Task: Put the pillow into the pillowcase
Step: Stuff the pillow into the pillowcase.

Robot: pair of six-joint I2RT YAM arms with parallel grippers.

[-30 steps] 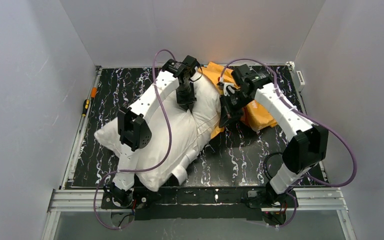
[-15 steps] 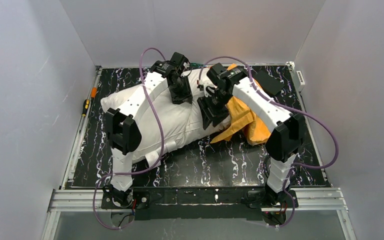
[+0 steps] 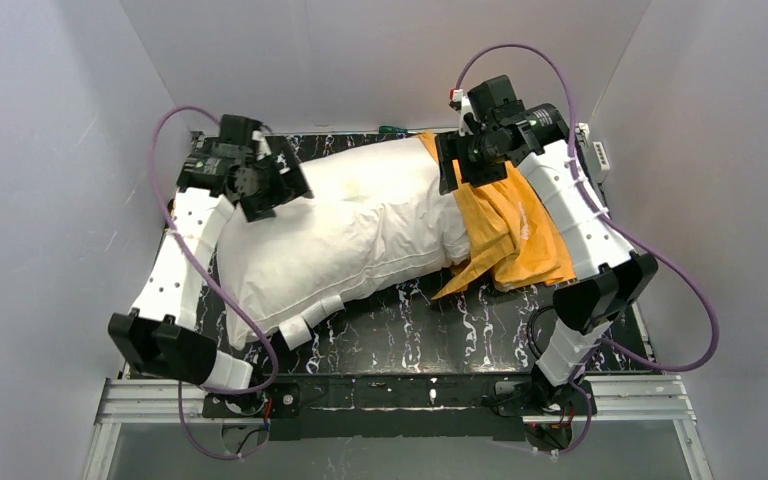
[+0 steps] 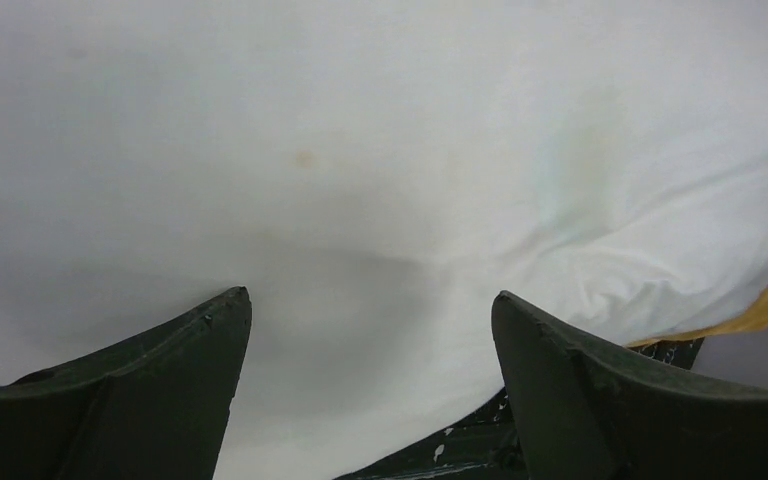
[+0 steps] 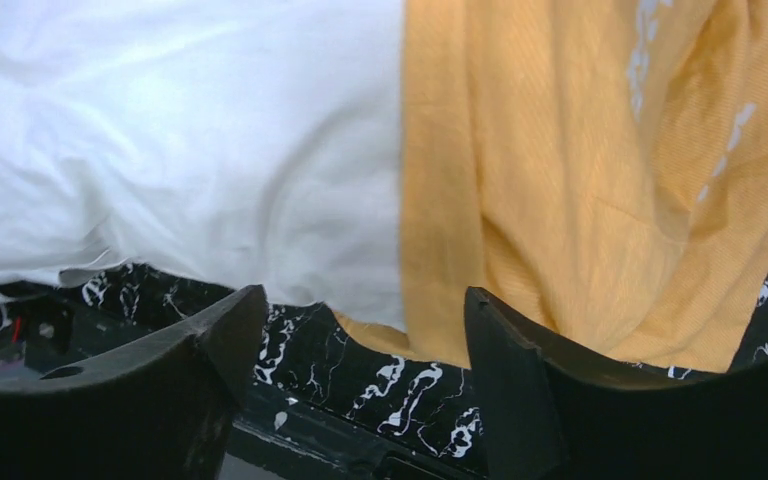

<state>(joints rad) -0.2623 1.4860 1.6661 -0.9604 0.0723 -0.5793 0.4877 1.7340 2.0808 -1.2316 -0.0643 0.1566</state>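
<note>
A: Where do things lie?
B: Pillow [image 3: 360,225] spans desk [image 3: 440,325] centre; only its 3 o'clock end sits inside pillowcase [image 3: 515,225]. Left pincer [image 4: 370,295] and right pincer [image 5: 365,292] gape, empty
A: Best technique?
B: Grip its hem at both edges, draw toward 9 o'clock evenly

Even diffuse light, faint shadows; top view sharp; left wrist view hazy, pillow [image 4: 360,150] washed out.

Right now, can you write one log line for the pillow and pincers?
pillow: one end in pillowcase, most outside | left pincer: open, empty, facing pillow | right pincer: open, empty, at pillowcase opening
</note>
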